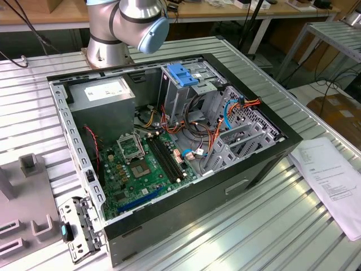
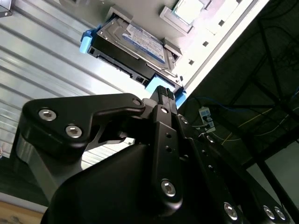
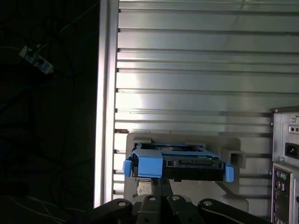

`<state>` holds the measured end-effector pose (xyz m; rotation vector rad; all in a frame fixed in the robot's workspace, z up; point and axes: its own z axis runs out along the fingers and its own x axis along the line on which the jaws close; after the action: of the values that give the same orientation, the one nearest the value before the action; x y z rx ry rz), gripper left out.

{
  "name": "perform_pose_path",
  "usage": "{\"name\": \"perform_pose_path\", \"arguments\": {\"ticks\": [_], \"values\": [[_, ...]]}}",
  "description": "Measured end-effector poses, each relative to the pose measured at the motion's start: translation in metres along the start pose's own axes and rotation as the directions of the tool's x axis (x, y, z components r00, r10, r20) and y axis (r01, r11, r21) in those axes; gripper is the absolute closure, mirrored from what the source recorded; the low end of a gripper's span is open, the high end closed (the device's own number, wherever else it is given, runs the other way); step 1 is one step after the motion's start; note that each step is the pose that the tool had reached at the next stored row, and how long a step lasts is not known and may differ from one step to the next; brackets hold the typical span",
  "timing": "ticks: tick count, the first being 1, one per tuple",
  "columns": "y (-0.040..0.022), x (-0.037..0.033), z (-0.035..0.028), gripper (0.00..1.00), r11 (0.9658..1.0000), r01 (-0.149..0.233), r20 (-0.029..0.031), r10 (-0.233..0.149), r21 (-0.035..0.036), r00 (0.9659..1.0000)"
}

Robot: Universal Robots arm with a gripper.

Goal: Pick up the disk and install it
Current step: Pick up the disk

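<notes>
Disk (image 3: 180,163) stands upright in a grey holder (image 3: 229,142) on the slatted aluminium worktop (image 3: 196,70), near the worktop's edge. In both wrist views its bright blue carrier rail frames the drive. The white label faces sideways in the second wrist view (image 2: 135,44).

Gripper (image 3: 161,183) hangs above the disk, pointing at its near end. Fingers (image 2: 163,95) are drawn together with no gap visible between them, and nothing is seen clamped in them. Their tips are just at the blue rail's end tab. Cannot tell whether they touch it.

The rear panel of the computer case (image 3: 285,172) stands beside the holder in the first wrist view.

Exterior view: the computer case (image 1: 237,186) lies on its side on the worktop (image 1: 271,226), side panel off, with the green motherboard (image 1: 141,164) exposed. Grey metal drive cage with blue handle (image 1: 181,73) sits at the case's far side, orange and blue cables just beside it. Arm base (image 1: 127,25) is mounted behind the case. Printed sheets (image 1: 333,175) lie at the exterior view's right, apart from the case.
</notes>
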<state>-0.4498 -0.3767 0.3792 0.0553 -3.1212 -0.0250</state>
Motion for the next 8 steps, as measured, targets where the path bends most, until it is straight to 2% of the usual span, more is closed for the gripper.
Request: {"name": "perform_pose_path", "arguments": {"ticks": [4, 5, 6, 8], "values": [[0.0, -0.0001, 0.0003, 0.89, 0.9968, 0.08, -0.0006, -0.08, 0.0015, 0.9968], [0.0, -0.0001, 0.0005, 0.89, 0.9942, 0.108, -0.0007, -0.108, 0.0022, 0.9942], [0.0, -0.0001, 0.0007, 0.89, 0.9898, 0.143, -0.0005, -0.143, 0.003, 0.9898], [0.0, -0.0001, 0.001, 0.89, 0.9833, 0.182, 0.0002, -0.182, 0.0039, 0.9833]]}}
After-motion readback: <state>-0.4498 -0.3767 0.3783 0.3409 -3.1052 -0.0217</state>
